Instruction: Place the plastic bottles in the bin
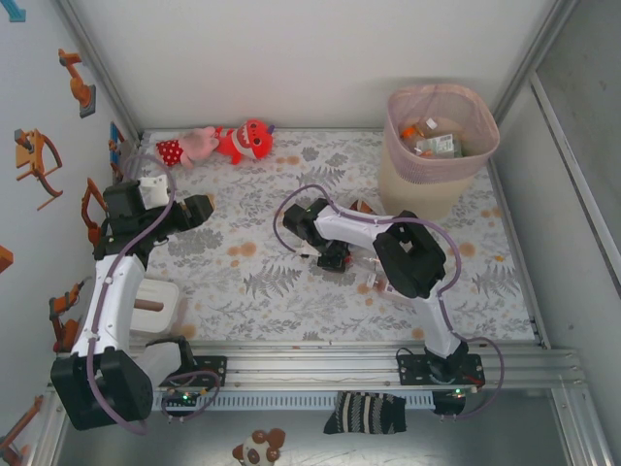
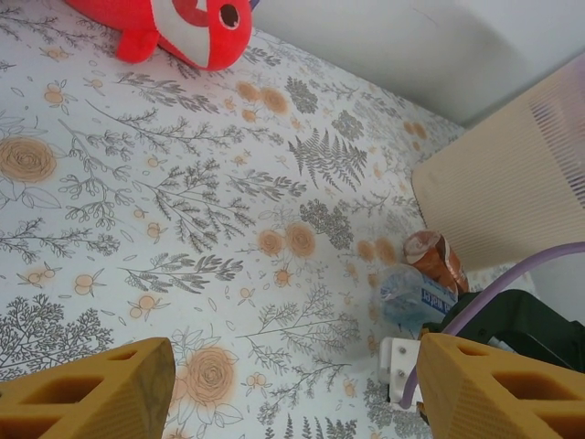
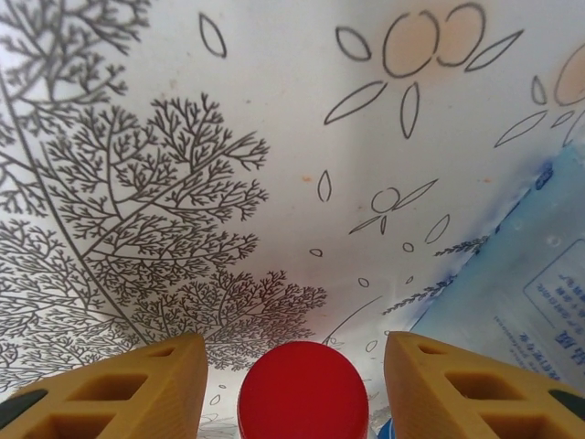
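Observation:
A bottle's red cap (image 3: 303, 393) sits end-on between the yellow fingers of my right gripper (image 3: 294, 352), with a gap on each side; the jaws stand open around it. A blue-labelled bottle (image 3: 521, 293) lies just to its right. From above, the right gripper (image 1: 335, 255) is low over the middle of the cloth. My left gripper (image 2: 294, 357) hangs open with nothing between its fingers, and ahead of it lie a blue-labelled bottle (image 2: 416, 294) and an orange-labelled bottle (image 2: 437, 259) by the bin (image 2: 512, 192). The pink-rimmed bin (image 1: 475, 160) at the back right holds several bottles.
Red and pink plush toys (image 1: 218, 144) lie along the back edge at the left. A small white box (image 1: 155, 306) stands near the left arm's base. The floral cloth (image 1: 243, 282) covers the table, with walls at the back and at both sides.

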